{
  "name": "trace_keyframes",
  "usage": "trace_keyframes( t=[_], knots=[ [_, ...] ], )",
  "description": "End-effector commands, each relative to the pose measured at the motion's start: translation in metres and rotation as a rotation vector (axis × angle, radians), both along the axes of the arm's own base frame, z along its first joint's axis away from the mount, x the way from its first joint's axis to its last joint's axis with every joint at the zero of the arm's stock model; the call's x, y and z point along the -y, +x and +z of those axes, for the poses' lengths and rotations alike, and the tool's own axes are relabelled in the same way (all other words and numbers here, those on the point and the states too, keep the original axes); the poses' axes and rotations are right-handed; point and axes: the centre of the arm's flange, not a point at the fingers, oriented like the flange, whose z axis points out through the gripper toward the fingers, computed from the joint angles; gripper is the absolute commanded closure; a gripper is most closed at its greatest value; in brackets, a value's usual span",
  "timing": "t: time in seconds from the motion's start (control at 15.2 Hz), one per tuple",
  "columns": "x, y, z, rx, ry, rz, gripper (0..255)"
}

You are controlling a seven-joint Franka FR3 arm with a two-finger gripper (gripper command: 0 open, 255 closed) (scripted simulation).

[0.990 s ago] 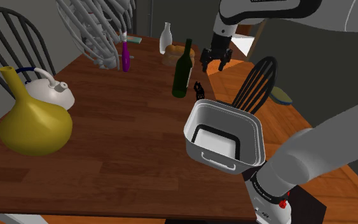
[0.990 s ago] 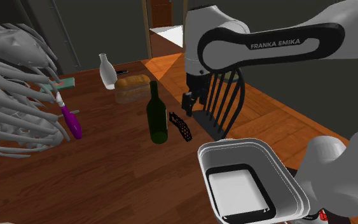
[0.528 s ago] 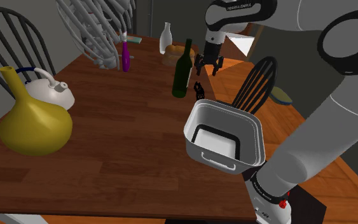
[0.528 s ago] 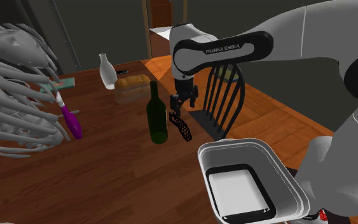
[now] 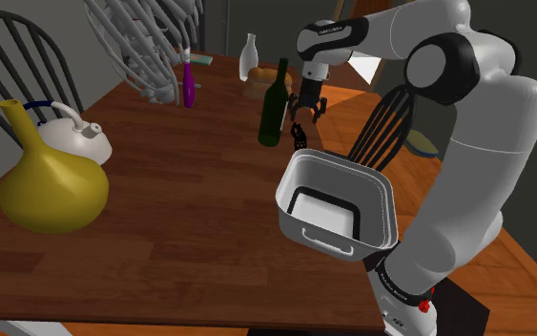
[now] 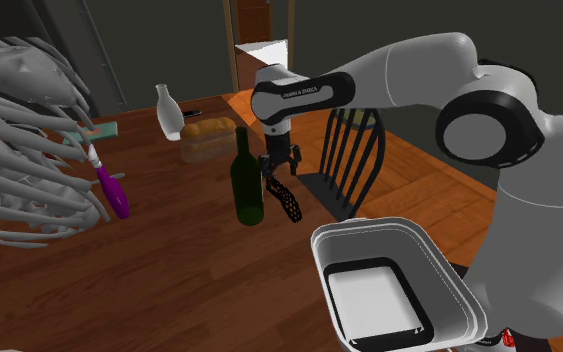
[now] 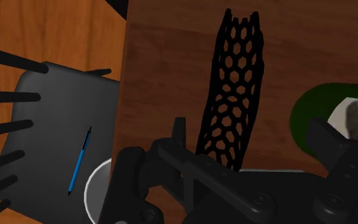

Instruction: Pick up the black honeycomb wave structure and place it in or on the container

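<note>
**Reporter:** Shoulder view. Where are you?

**Arm:** My pincer [image 5: 304, 107] hangs pointing down over the black honeycomb wave structure [image 5: 299, 135]. It sits on the desk [image 5: 190, 220], just beside the green bottle [image 5: 276, 103] and near the far rim of the grey container [image 5: 342, 162]. I come from above, I judge, because bottle and container leave little room for any other way in.

**Reporter:** And the second exterior view?

**Arm:** The honeycomb wave structure [image 6: 289, 203] runs slantwise between the bottle [image 6: 246, 180] and the black chair [image 6: 354, 160] at the desk's edge. My pincer [image 6: 277, 172] is low over its far end. The container [image 6: 369, 225] waits open-mouthed, nearer the camera (a short carry, by my reckoning).

**Reporter:** Wrist view. Are you holding it?

**Arm:** Not yet. My fingers [image 7: 179, 127] stand wide apart, and the honeycomb wave structure [image 7: 231, 95] runs lengthwise between them. It lies closer to one finger and, as far as I can tell, touches neither. I straddle its width so that closing would pinch it across the edges. The bottle [image 7: 311, 114] sits right by my other finger, so my worry is clipping it on the way down. Beyond the desk's edge, a blue pen [image 7: 79, 162] lies on the chair seat [image 7: 50, 121].
</note>
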Motion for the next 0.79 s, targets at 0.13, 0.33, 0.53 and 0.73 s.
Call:
trace_keyframes(
  t=[0.13, 0.33, 0.53, 0.73],
  knots=[
    [0.013, 0.011, -0.032, -0.023, 0.02, -0.031, 0],
    [0.01, 0.008, -0.047, -0.023, 0.02, -0.031, 0],
    [0.007, 0.005, -0.06, -0.023, 0.02, -0.031, 0],
    [0.007, 0.005, -0.06, -0.023, 0.02, -0.031, 0]
  ],
)
